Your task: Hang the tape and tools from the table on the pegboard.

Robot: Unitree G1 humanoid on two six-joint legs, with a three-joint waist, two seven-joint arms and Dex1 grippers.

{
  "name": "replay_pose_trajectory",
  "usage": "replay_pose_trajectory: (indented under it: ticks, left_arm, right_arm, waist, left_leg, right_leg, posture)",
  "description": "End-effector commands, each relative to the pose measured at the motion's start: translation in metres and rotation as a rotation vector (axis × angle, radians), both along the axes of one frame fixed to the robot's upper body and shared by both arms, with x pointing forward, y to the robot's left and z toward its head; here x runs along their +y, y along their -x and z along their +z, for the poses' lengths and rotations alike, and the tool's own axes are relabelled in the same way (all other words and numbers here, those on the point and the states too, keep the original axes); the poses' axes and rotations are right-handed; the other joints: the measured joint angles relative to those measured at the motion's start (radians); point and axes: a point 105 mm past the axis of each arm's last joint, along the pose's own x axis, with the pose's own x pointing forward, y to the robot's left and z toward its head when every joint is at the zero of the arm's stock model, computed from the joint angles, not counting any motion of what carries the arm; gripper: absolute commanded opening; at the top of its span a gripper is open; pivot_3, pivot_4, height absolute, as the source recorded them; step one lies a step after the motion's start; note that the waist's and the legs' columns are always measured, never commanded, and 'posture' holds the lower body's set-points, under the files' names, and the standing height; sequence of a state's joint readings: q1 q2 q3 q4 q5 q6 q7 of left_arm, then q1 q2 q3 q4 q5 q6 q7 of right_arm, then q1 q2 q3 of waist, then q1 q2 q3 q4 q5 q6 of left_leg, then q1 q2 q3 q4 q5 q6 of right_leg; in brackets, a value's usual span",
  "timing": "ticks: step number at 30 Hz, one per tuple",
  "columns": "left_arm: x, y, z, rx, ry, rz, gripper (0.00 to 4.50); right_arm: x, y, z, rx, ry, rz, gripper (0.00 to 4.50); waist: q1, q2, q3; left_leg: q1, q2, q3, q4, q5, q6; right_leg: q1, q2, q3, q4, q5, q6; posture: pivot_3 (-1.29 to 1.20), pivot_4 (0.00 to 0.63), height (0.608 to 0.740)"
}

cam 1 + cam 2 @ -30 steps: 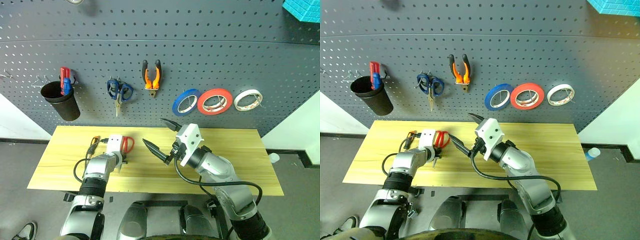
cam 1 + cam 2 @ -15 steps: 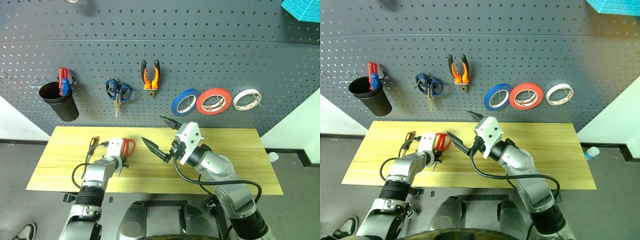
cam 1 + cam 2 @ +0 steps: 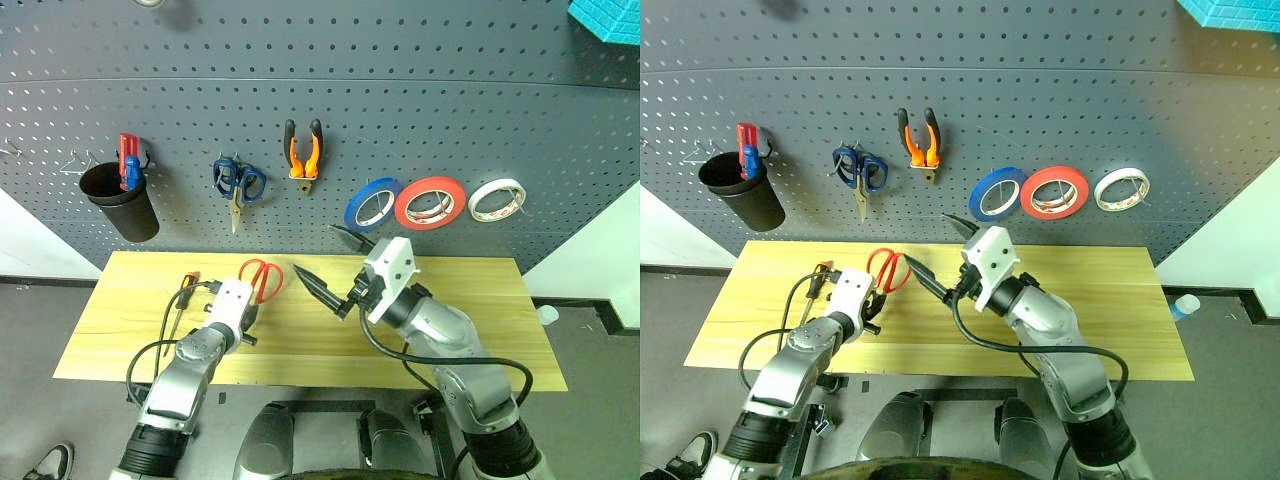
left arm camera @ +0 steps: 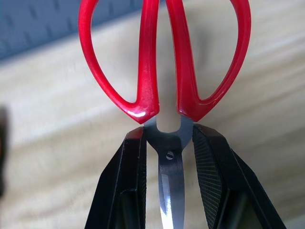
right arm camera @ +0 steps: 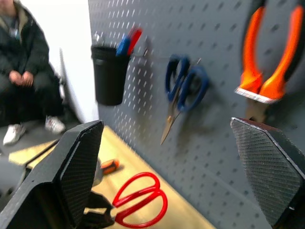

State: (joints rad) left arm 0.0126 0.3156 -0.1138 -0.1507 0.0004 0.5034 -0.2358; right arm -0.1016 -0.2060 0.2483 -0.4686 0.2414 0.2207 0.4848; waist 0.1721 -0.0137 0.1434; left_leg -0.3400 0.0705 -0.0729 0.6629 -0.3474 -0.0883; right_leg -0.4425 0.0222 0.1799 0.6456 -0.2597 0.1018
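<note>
My left gripper (image 3: 248, 303) is shut on the red-handled scissors (image 3: 262, 279) at their pivot (image 4: 170, 155), holding them just above the table (image 3: 470, 310) with the handles toward the pegboard (image 3: 420, 90). Both black fingers (image 4: 131, 176) press on the steel blades. My right gripper (image 3: 316, 250) hovers open and empty over the table's middle, to the right of the scissors. The orange-and-black pliers (image 3: 303, 150) and the red tape (image 3: 429, 203) hang on the pegboard.
Also on the pegboard are a black cup (image 3: 120, 200) with pens, blue-handled scissors (image 3: 238, 184), a blue roll (image 3: 371, 203) and a white roll (image 3: 497, 199). A screwdriver (image 3: 186, 289) lies on the table's left. A person (image 5: 19, 71) sits off to the left.
My left gripper has risen with the red scissors, lifting them off the table and tipping the handles up toward the pegboard. The right gripper has drifted slightly right, still open.
</note>
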Motion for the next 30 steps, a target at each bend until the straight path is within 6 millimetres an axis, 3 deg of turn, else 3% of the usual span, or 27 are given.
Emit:
replay_pose_trajectory:
  ticks: [1, 8, 14, 23, 30]
  left_arm:
    - [-0.014, -0.005, 0.042, -0.267, 0.004, -0.092, 1.05]
    - [-0.035, 0.011, 0.085, -0.532, 0.075, -0.231, 1.05]
    - [-0.027, 0.018, 0.099, -0.662, 0.032, -0.211, 1.05]
    - [0.002, -0.002, 0.128, -0.827, -0.036, -0.075, 1.05]
    - [0.004, -0.014, 0.132, -0.843, -0.026, -0.070, 1.05]
  right_arm:
    - [-0.009, 0.005, 0.019, -0.087, -0.090, -0.021, 4.50]
    - [-0.026, 0.012, 0.020, -0.088, -0.186, -0.059, 4.50]
    - [-0.039, 0.019, 0.012, -0.074, -0.210, -0.068, 4.50]
    - [-0.046, 0.033, 0.002, -0.025, -0.227, -0.025, 4.50]
    - [-0.048, 0.034, 0.002, -0.021, -0.216, -0.030, 4.50]
  waist:
    - [0.000, 0.000, 0.000]
    - [0.000, 0.000, 0.000]
    - [-0.003, 0.000, 0.000]
    - [-0.007, 0.000, 0.000]
    - [-0.010, 0.000, 0.000]
  left_leg:
    - [0.000, 0.000, 0.000, 0.000, 0.000, 0.000]
    - [0.000, 0.000, 0.000, 0.000, 0.000, 0.000]
    - [0.000, 0.000, 0.000, 0.000, 0.000, 0.000]
    - [0.000, 0.000, 0.000, 0.000, 0.000, 0.000]
    - [0.001, 0.000, 0.000, 0.000, 0.000, 0.000]
  right_leg:
    - [0.000, 0.000, 0.000, 0.000, 0.000, 0.000]
    - [0.000, 0.000, 0.000, -0.001, 0.000, 0.000]
    - [0.000, 0.000, 0.000, 0.000, -0.001, 0.001]
    - [0.001, 0.000, 0.000, 0.000, 0.000, 0.001]
    - [0.001, 0.000, 0.000, 0.000, 0.000, 0.001]
  posture:
    - [0.32, 0.098, 0.727]
    - [0.33, 0.093, 0.727]
    - [0.33, 0.090, 0.727]
    - [0.34, 0.092, 0.727]
    - [0.33, 0.092, 0.727]
